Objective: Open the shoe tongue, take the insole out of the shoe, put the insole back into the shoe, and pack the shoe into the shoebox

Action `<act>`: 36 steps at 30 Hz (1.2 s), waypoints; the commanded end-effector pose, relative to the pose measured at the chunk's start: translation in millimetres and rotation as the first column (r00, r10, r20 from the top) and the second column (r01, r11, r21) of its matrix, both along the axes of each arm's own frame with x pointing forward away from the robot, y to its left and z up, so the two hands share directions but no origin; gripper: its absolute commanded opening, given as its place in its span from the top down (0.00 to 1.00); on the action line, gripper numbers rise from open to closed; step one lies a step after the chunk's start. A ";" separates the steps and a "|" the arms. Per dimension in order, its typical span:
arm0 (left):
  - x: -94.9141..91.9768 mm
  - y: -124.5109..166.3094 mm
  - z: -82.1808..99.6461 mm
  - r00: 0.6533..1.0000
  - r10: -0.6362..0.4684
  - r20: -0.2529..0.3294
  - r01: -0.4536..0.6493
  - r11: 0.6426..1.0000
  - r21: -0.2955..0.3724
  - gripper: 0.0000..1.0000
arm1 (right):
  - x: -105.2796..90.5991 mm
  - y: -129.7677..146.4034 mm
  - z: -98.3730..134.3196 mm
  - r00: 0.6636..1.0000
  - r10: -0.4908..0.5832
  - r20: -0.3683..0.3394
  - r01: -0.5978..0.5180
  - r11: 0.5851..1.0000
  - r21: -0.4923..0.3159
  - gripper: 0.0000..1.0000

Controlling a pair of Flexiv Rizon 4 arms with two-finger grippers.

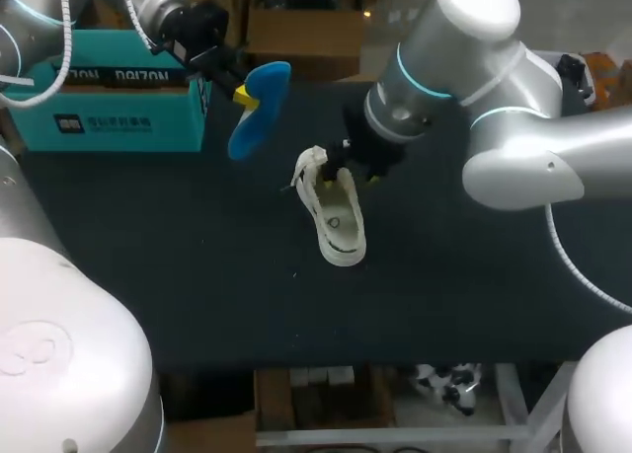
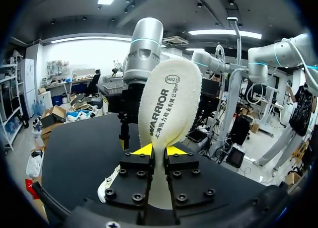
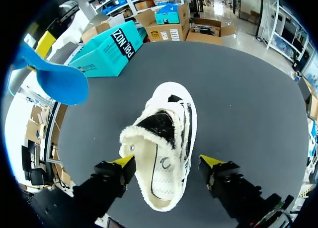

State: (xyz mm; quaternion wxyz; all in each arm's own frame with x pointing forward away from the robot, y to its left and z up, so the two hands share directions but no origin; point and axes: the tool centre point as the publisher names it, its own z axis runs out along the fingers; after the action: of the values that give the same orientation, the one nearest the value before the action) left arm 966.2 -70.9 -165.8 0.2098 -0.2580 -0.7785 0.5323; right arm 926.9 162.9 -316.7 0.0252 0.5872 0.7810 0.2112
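I judged the insole (image 1: 259, 108) should go back toe-first, tipped down into the shoe (image 1: 336, 221) at mid-frame, with my right gripper (image 3: 169, 162) bracing it. My left gripper (image 2: 159, 151) pinched the insole's middle, holding it aloft at upper left, near the shoebox (image 1: 109, 117). The right fingers stood spread astride the shoe's fleecy opening, not clamping it.

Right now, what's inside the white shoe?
Only fluffy lining and a pale footbed show inside the shoe. The insole is out, in the left gripper. Toe end is hidden.
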 end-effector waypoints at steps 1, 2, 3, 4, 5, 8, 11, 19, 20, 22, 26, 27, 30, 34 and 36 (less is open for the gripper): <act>-1.9 0.7 0.3 0.992 -0.120 -0.032 0.119 0.993 -0.019 1.00 | -13.0 -12.5 18.3 0.997 0.038 0.071 -0.044 0.996 0.072 0.00; -7.8 -3.0 2.8 0.994 -0.107 -0.030 0.107 0.994 0.001 1.00 | -13.0 -12.5 18.3 0.997 0.038 0.071 -0.044 0.996 0.072 0.00; -7.8 -3.0 2.8 0.994 -0.107 -0.030 0.107 0.994 0.001 1.00 | -13.0 -12.5 18.3 0.997 0.038 0.071 -0.044 0.996 0.072 0.00; -7.8 -3.0 2.8 0.994 -0.107 -0.030 0.107 0.994 0.001 1.00 | -13.0 -12.5 18.3 0.997 0.038 0.071 -0.044 0.996 0.072 0.00; -7.8 -3.0 2.8 0.994 -0.107 -0.030 0.107 0.994 0.001 1.00 | -13.0 -12.5 18.3 0.997 0.038 0.071 -0.044 0.996 0.072 0.00; -7.8 -3.0 2.8 0.994 -0.107 -0.030 0.107 0.994 0.001 1.00 | -13.0 -12.5 18.3 0.997 0.038 0.071 -0.044 0.996 0.072 0.00; -7.8 -3.0 2.8 0.994 -0.107 -0.030 0.107 0.994 0.001 1.00 | -13.0 -12.5 18.3 0.997 0.038 0.071 -0.044 0.996 0.072 0.00; -20.5 -7.5 1.3 0.992 -0.122 -0.024 0.121 0.992 -0.027 1.00 | -12.1 -16.4 24.6 1.000 0.009 0.006 -0.009 0.998 0.059 0.00; -26.1 -9.7 1.0 0.989 -0.145 -0.025 0.144 0.989 -0.045 1.00 | -13.0 -18.3 27.3 0.999 -0.017 -0.030 0.019 0.997 0.070 0.00; -34.8 -13.2 0.6 0.985 -0.170 -0.023 0.168 0.982 -0.082 1.00 | -16.6 -24.7 32.8 0.989 -0.095 -0.112 0.105 0.990 0.090 0.00; -46.1 -19.7 4.5 0.971 -0.229 -0.063 0.212 0.956 -0.201 1.00 | -29.5 -34.8 34.1 0.918 -0.243 -0.314 0.284 0.954 0.093 0.00; -47.5 -20.8 6.4 0.965 -0.248 -0.089 0.220 0.944 -0.245 1.00 | -32.7 -35.5 34.3 0.914 -0.256 -0.316 0.298 0.950 0.090 0.00; -49.7 -23.6 11.8 0.951 -0.274 -0.146 0.212 0.916 -0.341 1.00 | -36.2 -36.1 36.0 0.915 -0.269 -0.300 0.308 0.947 0.088 0.00; -56.0 -25.2 19.7 0.945 -0.279 -0.171 0.200 0.907 -0.372 1.00 | -36.2 -36.1 36.0 0.915 -0.269 -0.300 0.308 0.947 0.088 0.00; -61.0 -28.5 25.7 0.939 -0.290 -0.182 0.204 0.901 -0.384 1.00 | -36.2 -36.1 36.0 0.915 -0.269 -0.300 0.308 0.947 0.088 0.00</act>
State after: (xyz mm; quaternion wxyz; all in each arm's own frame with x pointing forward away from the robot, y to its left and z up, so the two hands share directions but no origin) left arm 894.3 -97.1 -135.9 0.2773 -0.3397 -0.6553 0.6151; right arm 886.5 123.1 -283.5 -0.0875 0.7212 0.6612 0.1871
